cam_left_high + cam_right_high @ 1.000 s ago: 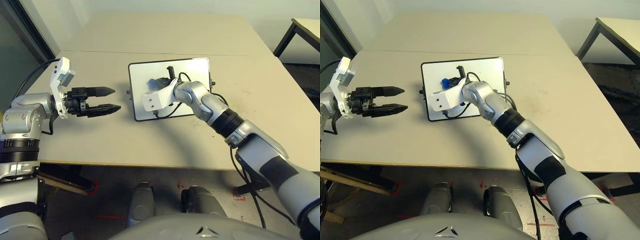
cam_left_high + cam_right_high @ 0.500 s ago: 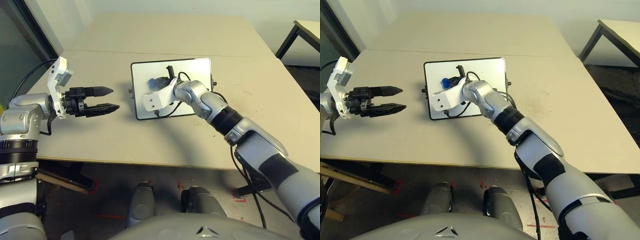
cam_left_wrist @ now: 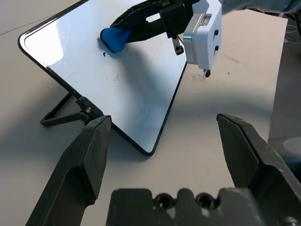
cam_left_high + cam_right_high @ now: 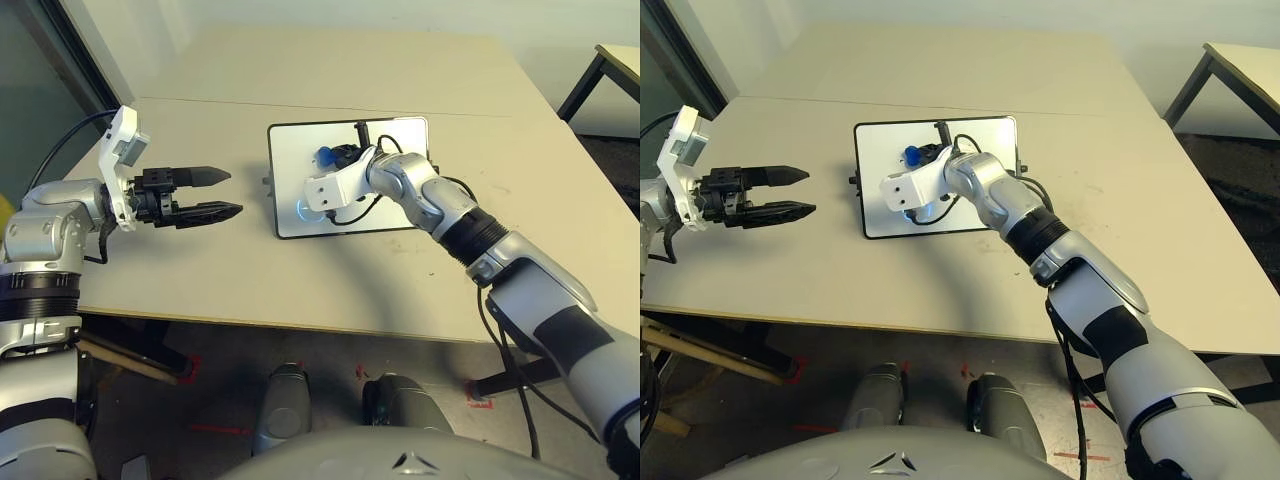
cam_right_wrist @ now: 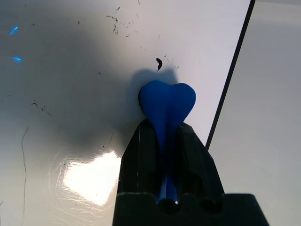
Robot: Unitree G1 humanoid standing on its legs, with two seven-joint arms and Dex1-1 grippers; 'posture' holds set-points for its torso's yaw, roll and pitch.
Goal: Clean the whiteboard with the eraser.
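Eraser (image 5: 167,106): blue, pinched in right hand (image 4: 333,157), pressed on whiteboard (image 4: 390,200)
Whiteboard: propped on desk (image 4: 200,270); faint black specks
Left hand (image 4: 226,192): released, apart from board, holding nothing

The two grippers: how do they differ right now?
The right gripper is shut on the blue eraser, pressing it against the whiteboard; the left gripper is open and holds nothing. The right one is over the board; the left hangs beside it, over the table. Both have two black fingers.
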